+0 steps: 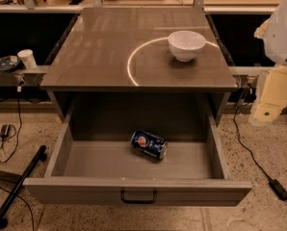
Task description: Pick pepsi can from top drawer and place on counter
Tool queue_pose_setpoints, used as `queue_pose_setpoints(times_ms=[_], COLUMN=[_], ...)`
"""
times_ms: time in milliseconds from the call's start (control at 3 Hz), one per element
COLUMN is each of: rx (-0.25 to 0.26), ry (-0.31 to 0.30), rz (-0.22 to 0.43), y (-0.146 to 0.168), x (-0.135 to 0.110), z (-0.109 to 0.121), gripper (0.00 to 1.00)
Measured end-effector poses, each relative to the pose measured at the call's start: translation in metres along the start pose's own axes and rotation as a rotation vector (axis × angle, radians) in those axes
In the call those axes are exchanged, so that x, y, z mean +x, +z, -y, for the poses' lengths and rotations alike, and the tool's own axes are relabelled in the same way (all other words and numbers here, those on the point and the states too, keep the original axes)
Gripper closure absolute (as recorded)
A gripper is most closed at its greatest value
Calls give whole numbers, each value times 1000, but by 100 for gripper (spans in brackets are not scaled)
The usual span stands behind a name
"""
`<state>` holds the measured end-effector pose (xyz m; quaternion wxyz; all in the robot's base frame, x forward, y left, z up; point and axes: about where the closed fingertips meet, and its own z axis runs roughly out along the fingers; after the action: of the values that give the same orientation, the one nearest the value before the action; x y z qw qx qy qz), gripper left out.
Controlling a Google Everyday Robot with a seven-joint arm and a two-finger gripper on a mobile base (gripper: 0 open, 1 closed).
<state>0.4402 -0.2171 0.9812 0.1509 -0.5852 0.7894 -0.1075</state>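
Tool [271, 100] is at the right edge of the view, beside the counter [100, 47], well apart from the pepsi can [149, 144]; if it is released or clenched, I cannot tell. The can lies on its side in the open top drawer [85, 189], near the middle. Its long axis runs diagonally, with one silver end pointing toward the drawer's front right. A white bowl [186, 44] stands on the counter.

gripper [271, 102] at right edge | counter [110, 57] left of gripper, carries white bowl [186, 44] on pale arc [129, 67] | top drawer [85, 160] open, below-left of gripper; pepsi can [149, 144] lying on its side on drawer floor
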Motion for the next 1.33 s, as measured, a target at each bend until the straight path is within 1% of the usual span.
queue_pose_setpoints(times_ms=[333,667,1333], rx=[0,0,0], ry=[0,0,0], rz=[0,0,0], y=[0,0,0], x=[0,0,0], z=[0,0,0], gripper=[0,16,62])
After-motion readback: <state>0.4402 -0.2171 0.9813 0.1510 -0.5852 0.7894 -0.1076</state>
